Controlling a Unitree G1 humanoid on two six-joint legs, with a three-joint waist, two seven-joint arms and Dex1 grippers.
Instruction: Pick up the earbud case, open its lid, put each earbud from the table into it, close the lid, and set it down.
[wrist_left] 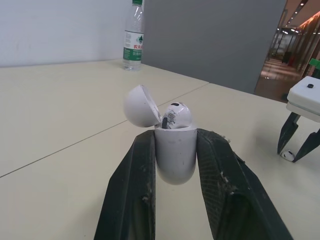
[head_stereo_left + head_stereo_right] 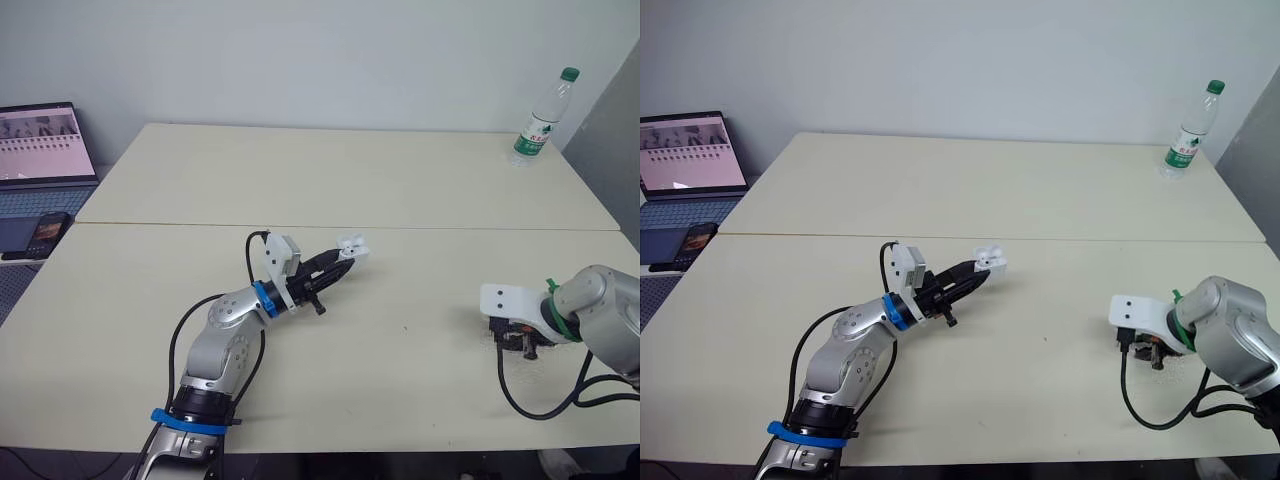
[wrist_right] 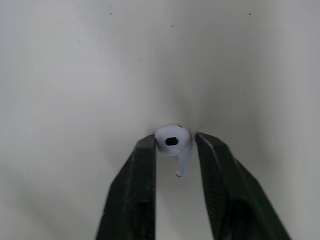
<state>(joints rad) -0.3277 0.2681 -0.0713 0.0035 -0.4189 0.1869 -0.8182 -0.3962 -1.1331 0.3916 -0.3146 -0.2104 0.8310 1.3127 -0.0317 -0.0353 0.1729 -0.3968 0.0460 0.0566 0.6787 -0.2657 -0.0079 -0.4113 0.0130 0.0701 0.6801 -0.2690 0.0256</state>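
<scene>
With the right gripper (image 3: 173, 139) pinched lightly on the earbud (image 3: 172, 141) lying on the table (image 3: 75, 75) between its tips, squeeze evenly and lift straight up, while the left gripper (image 1: 176, 135), clamped round the open earbud case (image 1: 175, 162), holds it upright.

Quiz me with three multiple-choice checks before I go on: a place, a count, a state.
1. Where is the loose earbud? A in the case; B up in the left tool; C on the table between the fingers of the right tool.
2. How many earbuds show inside the case? A none; B one; C two.
3. The case's lid is: A open; B shut; C lying on the table.
1 C: it lies on the table, a finger each side. 2 B: a single seated earbud shows in the opening. 3 A: the lid is tipped back.
</scene>
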